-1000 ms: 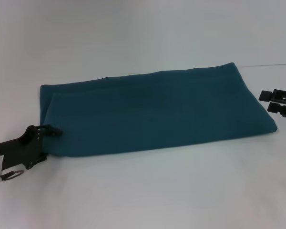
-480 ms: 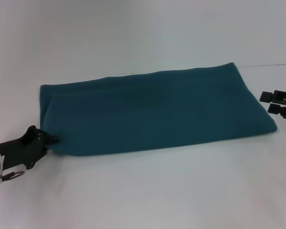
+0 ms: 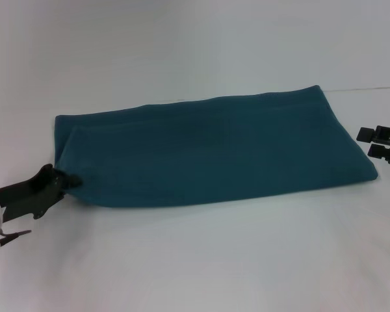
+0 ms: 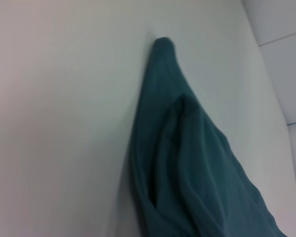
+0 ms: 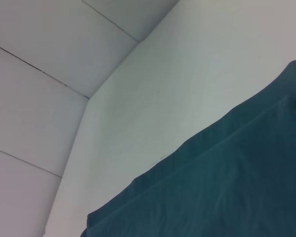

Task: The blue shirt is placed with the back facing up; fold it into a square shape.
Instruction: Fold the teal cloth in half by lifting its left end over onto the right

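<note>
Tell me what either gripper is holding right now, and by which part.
The left gripper pinches the blue shirt at its near left corner. The right gripper holds nothing, apart from the shirt's right end.

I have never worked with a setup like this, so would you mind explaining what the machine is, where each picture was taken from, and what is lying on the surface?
This is a two-armed robot with a gripper on each arm. The wide picture comes from a camera on its head, looking down at a plain white table. The other two come from cameras on its wrists, so they show close, tilted views of the cloth.

On the table lies a large dark teal-blue T-shirt of soft knit fabric, already folded into a long band. The job is to fold it into a square.

The left gripper is at the shirt's near left corner, its black fingers shut on the fabric there. The left wrist view shows that end of the shirt bunched into folds. The right gripper hangs beside the shirt's right end, apart from it; its fingers are open.
</note>
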{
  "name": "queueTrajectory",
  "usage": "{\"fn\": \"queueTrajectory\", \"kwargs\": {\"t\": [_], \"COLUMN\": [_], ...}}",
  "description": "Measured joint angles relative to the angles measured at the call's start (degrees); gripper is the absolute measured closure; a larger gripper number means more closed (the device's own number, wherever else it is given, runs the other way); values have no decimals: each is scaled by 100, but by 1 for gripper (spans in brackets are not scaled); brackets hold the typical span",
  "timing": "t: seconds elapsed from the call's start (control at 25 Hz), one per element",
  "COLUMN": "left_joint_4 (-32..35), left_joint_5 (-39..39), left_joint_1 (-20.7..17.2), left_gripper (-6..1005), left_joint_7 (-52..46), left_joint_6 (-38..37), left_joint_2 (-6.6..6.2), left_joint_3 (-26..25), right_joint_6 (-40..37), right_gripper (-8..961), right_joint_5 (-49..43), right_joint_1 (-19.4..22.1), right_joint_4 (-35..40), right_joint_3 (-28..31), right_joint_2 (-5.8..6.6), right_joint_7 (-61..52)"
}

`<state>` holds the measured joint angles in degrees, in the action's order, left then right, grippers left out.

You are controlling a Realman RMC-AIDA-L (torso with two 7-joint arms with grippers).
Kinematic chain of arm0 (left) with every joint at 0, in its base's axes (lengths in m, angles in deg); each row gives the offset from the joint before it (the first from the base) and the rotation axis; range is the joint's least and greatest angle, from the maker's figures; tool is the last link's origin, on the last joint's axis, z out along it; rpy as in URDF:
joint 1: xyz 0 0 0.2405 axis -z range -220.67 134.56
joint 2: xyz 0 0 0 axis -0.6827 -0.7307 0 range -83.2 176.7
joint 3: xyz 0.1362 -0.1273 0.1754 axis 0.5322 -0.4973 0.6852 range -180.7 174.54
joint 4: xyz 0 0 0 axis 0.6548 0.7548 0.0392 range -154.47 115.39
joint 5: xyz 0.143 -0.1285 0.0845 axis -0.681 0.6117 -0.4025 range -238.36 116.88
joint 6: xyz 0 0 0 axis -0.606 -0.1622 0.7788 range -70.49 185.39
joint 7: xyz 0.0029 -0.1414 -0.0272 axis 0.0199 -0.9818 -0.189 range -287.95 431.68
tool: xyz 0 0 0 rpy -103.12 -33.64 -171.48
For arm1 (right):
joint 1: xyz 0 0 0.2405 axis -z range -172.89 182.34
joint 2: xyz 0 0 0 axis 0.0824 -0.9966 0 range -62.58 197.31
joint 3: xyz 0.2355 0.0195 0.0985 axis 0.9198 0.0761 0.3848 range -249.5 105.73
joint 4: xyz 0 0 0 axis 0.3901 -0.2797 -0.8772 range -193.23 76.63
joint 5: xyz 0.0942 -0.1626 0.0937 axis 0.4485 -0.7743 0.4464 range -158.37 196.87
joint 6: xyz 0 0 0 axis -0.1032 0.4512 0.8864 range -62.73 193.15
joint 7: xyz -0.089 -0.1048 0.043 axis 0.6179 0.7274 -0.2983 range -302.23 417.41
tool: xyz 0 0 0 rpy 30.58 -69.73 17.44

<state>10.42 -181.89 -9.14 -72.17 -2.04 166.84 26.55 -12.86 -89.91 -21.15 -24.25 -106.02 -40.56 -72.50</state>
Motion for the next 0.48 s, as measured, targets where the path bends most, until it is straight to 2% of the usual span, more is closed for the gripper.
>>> {"fn": "queueTrajectory", "kwargs": {"t": [0.24,0.48], "left_joint_4": [292,763], "left_joint_5": [4,-2], "left_joint_1": [-164,-545], "left_gripper": [985,977], "left_joint_7": [127,94], "left_joint_6": [-247,-426], "left_joint_2": [42,36], "left_joint_3": [17,-16], "right_joint_6": [17,21], "right_gripper": [254,254], "right_joint_5": [0,1], "right_joint_1": [15,13], "right_joint_4": [-6,-104], "right_joint_3": [10,74], "right_joint_2": [0,0], "right_joint_7": [-34,-58]}}
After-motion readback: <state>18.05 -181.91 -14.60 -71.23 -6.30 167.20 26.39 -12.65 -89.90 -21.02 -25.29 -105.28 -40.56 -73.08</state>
